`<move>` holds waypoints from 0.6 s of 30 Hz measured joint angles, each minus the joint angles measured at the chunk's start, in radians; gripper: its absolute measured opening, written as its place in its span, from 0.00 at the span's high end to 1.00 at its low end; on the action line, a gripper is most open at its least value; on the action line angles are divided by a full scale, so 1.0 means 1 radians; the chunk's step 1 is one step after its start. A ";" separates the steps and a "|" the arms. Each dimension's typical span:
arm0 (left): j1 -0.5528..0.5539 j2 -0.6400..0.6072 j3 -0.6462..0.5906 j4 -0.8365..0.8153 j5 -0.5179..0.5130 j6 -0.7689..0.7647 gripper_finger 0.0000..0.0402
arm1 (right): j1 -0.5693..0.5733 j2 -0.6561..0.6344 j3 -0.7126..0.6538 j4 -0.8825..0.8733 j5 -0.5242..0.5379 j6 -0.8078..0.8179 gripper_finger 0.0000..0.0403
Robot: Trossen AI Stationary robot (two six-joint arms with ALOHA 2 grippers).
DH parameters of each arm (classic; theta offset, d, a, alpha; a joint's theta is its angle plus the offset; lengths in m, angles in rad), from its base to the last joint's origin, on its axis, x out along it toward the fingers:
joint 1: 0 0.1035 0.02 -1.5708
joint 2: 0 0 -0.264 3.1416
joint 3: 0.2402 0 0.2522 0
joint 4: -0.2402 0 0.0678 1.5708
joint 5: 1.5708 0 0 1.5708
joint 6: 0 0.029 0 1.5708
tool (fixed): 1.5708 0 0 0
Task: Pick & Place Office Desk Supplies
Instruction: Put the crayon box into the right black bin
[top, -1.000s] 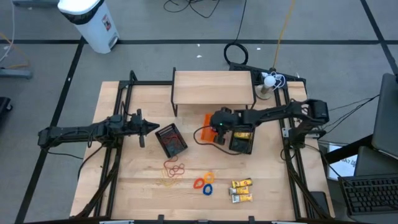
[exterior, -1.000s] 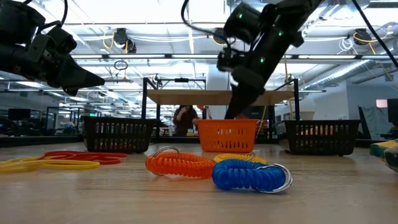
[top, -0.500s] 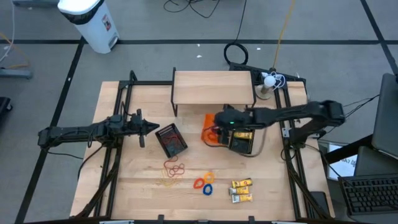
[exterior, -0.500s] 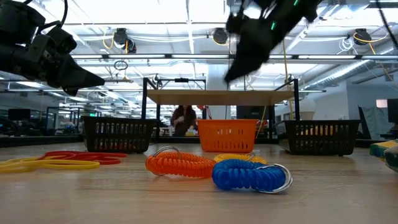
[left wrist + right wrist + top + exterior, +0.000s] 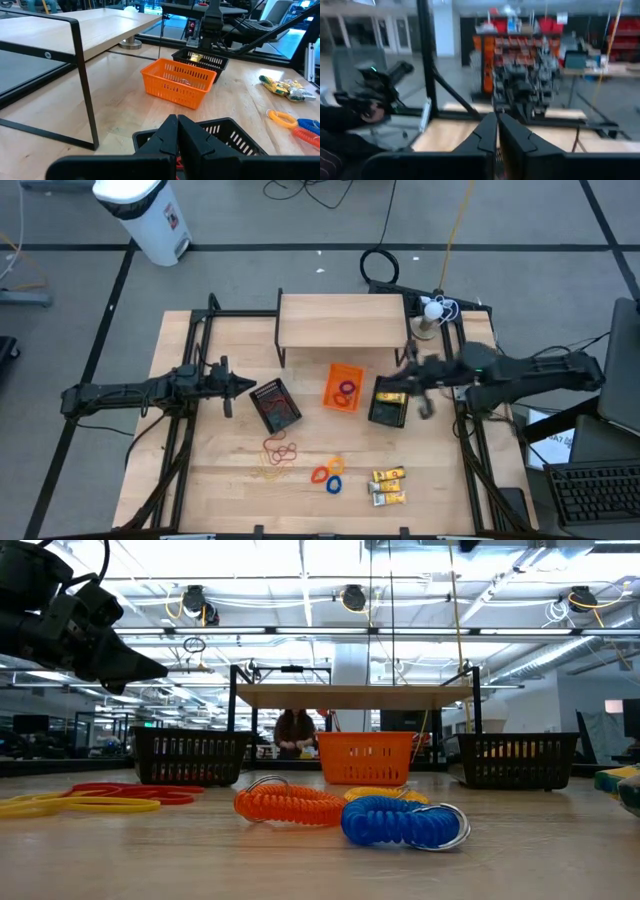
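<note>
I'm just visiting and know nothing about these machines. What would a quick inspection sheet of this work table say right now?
Surface: wooden table with a raised wooden shelf at the back.
Job's things: rubber bands, coiled rings and yellow packets lie loose near the front; a purple ring and an orange-red ring sit in the orange bin; packets sit in the right mesh bin.
Clutter: a second mesh bin, tilted, left of centre.
Grippers: left gripper shut, empty, beside that tilted bin; right gripper shut, empty, over the right mesh bin.
Cables: a coiled black cable on the floor behind the table.
Surroundings: white waste bin on the floor; a person far behind.
</note>
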State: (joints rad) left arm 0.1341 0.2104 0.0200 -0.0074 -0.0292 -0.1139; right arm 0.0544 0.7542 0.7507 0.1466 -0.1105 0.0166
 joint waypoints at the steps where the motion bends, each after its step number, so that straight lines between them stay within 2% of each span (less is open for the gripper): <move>1: 0.000 0.000 0.000 0.000 0.000 0.000 0.98 | 0.000 -0.045 -0.033 0.008 0.000 0.005 0.99; 11: 0.000 0.000 0.000 -0.001 0.001 0.001 0.98 | -0.001 -0.389 -0.314 0.059 0.029 0.041 1.00; 18: 0.000 0.000 0.000 0.000 0.002 -0.004 0.98 | -0.001 -0.474 -0.386 -0.014 0.053 0.058 1.00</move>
State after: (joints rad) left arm 0.1341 0.2104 0.0200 -0.0078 -0.0277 -0.1176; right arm 0.0536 0.2805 0.3646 0.1328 -0.0571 0.0750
